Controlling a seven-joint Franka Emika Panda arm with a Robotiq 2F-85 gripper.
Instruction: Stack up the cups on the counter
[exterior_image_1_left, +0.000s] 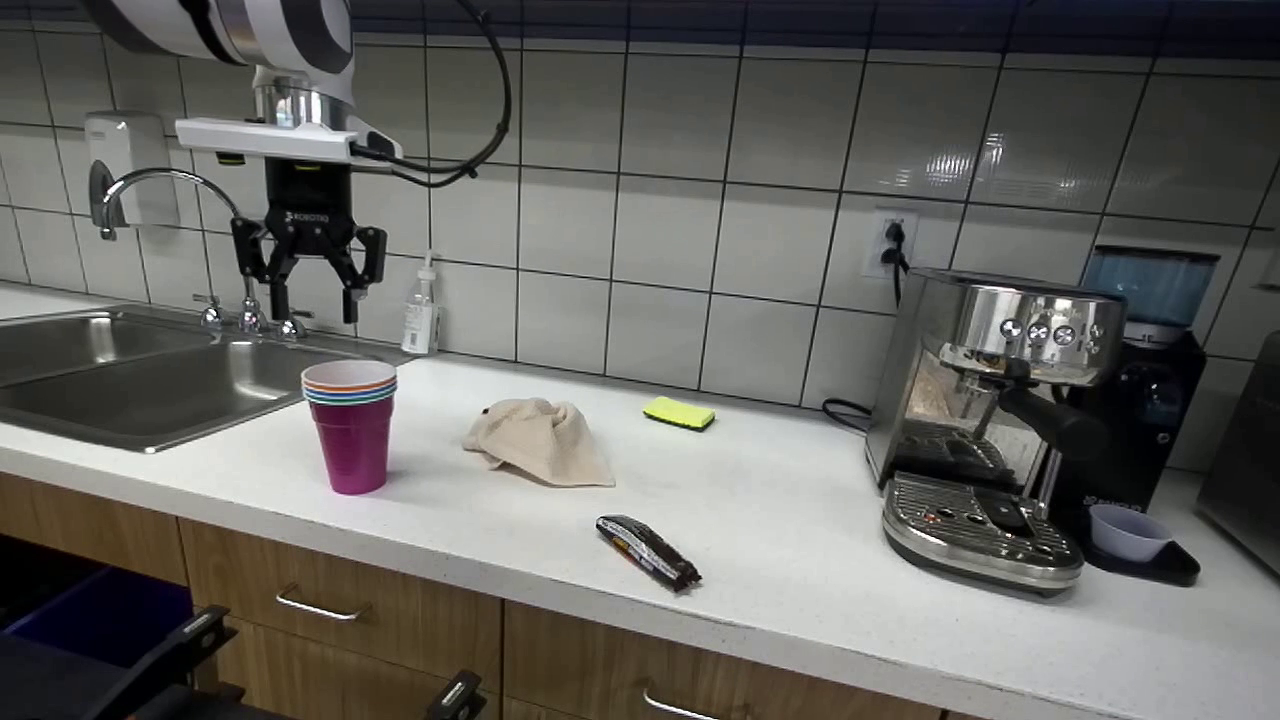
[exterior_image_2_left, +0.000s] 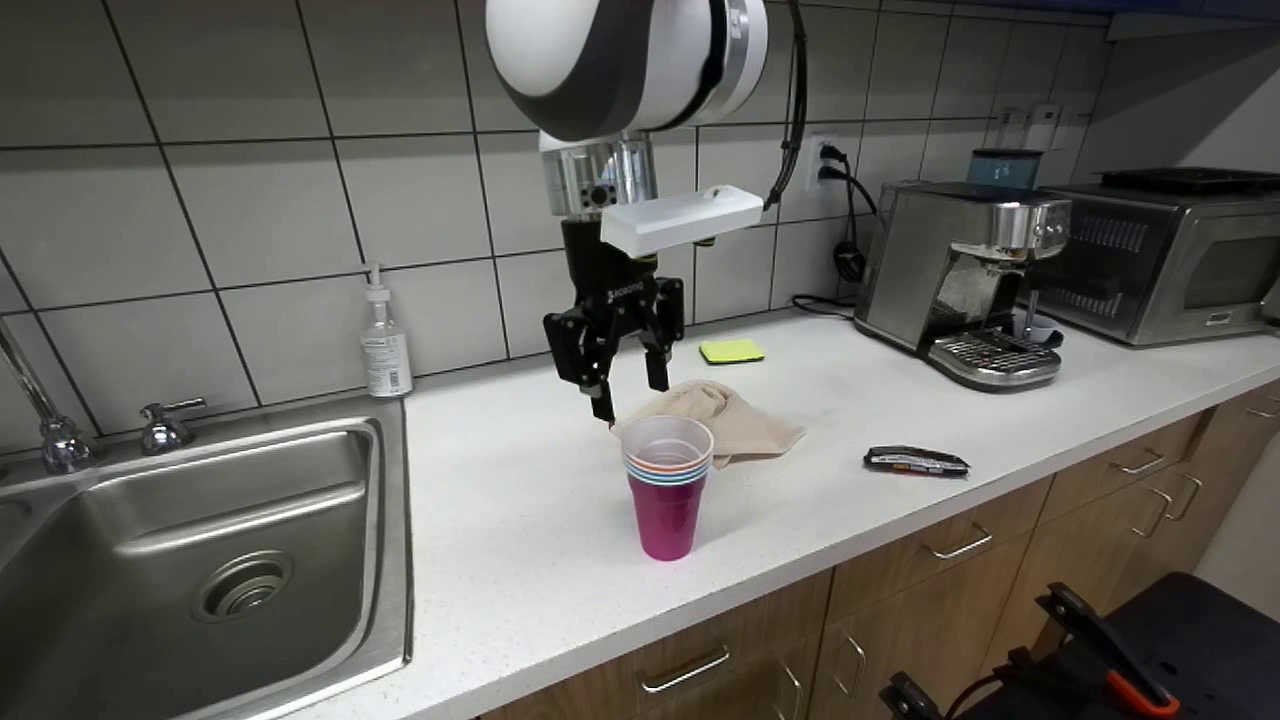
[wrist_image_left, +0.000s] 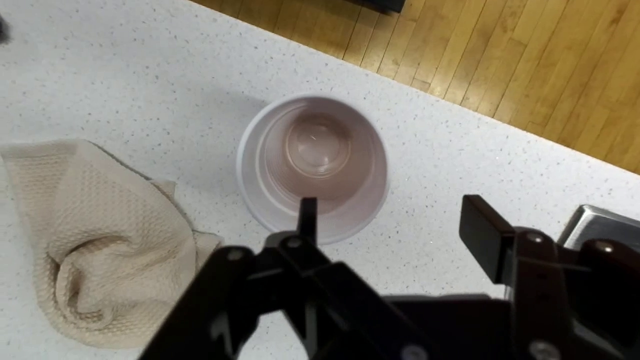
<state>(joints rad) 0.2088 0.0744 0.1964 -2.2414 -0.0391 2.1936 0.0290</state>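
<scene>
In an exterior view, the pincer (exterior_image_1_left: 315, 305) is held higher than the stacked cups (exterior_image_1_left: 352, 440), slightly off to one side, spread wide with nothing gripped. The cups are set upright, one inside the next, on the surface (exterior_image_1_left: 790, 520), near its front edge, between the sink (exterior_image_1_left: 180, 392) and a crumpled cloth (exterior_image_1_left: 545, 445). Bands of green, blue and orange can be made out above the purple wall, so all four are judged to be nested and the stacking step finished. In an exterior view, the fingertips (exterior_image_2_left: 602, 402) are seen apart from the stack (exterior_image_2_left: 668, 505), and no loose cup is shown. In the wrist view, the pale inside of the top cup (wrist_image_left: 314, 167) is looked into from above; part of its rim is crossed, along the line of sight, by one finger (wrist_image_left: 307, 220), while the opposite one is held well to the side. For the next move, a withdrawal is judged to be called for: the pincer should be raised and carried off without the rim being brushed, since the stack could probably be tipped by a nudge.
</scene>
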